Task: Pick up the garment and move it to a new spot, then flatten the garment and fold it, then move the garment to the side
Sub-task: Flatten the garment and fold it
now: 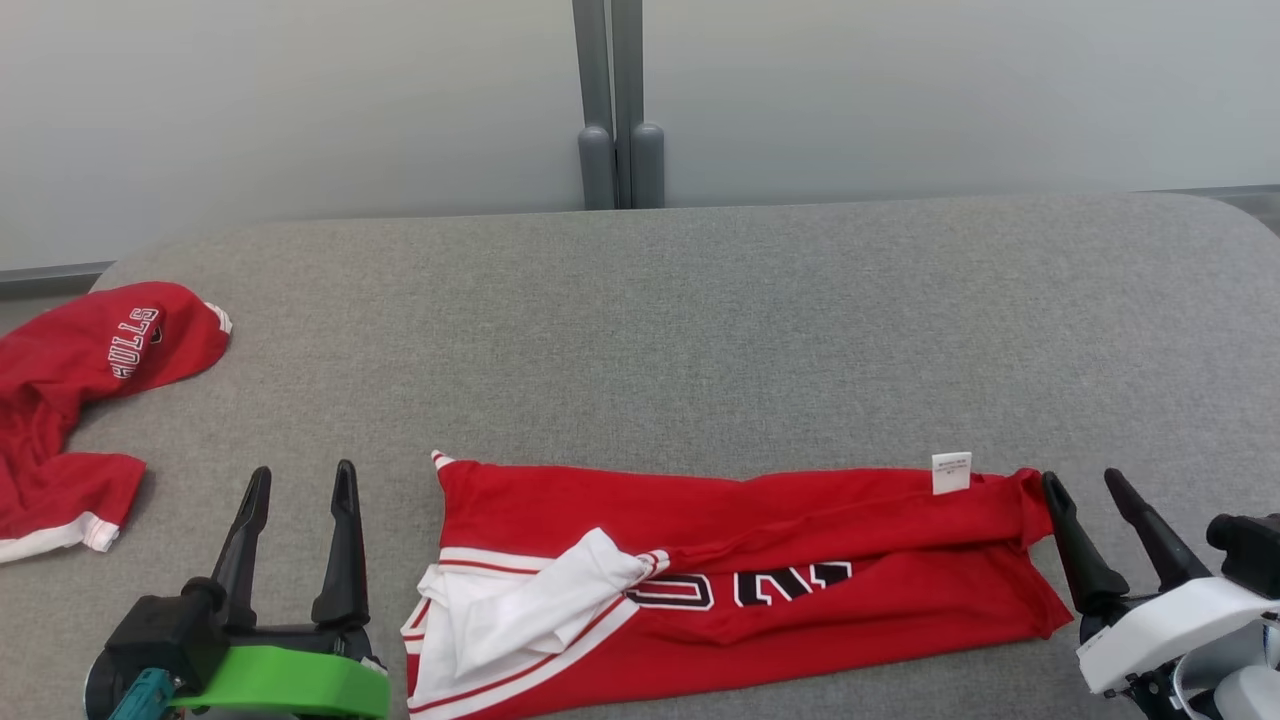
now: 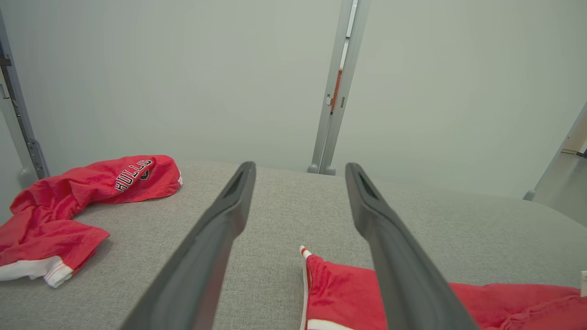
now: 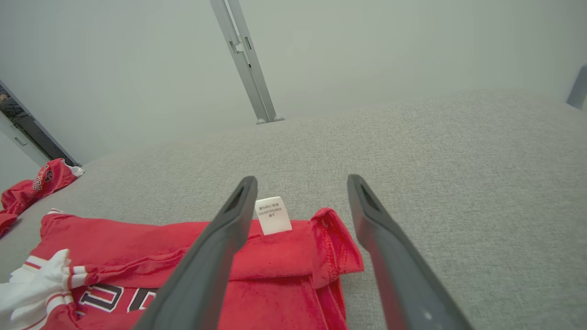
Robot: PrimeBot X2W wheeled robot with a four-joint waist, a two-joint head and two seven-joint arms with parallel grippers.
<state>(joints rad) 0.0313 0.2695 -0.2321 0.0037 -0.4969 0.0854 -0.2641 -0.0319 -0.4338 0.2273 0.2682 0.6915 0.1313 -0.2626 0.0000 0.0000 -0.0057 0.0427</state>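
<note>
Nearest us, the left gripper [image 1: 304, 468] and the right gripper [image 1: 1080, 476] sit at the near edge of the table [image 1: 700, 330], both with jaws spread wide and nothing in them. Between them lies the garment [image 1: 760, 540], a red jersey folded into a long band that runs left to right along the near side, with a white panel [image 1: 520, 600] flopped over its left end and a tag [image 1: 951, 472] sticking up at its far right edge. This looks like light, soft knit: limp, no stiffness, likely to sag and come unfolded if lifted by one point, so my call is a pinch through all the layers at each end, both arms together. But only the right jaws are well placed for it! From the left wrist, the far-left corner lies low between the open fingers, not touched. From the right wrist, the bunched right end sits between that gripper's fingers just past the tag; whether the left finger brushes the cloth, I cannot tell. Another jersey [image 1: 70, 380] lies crumpled at the far left, well apart.
</note>
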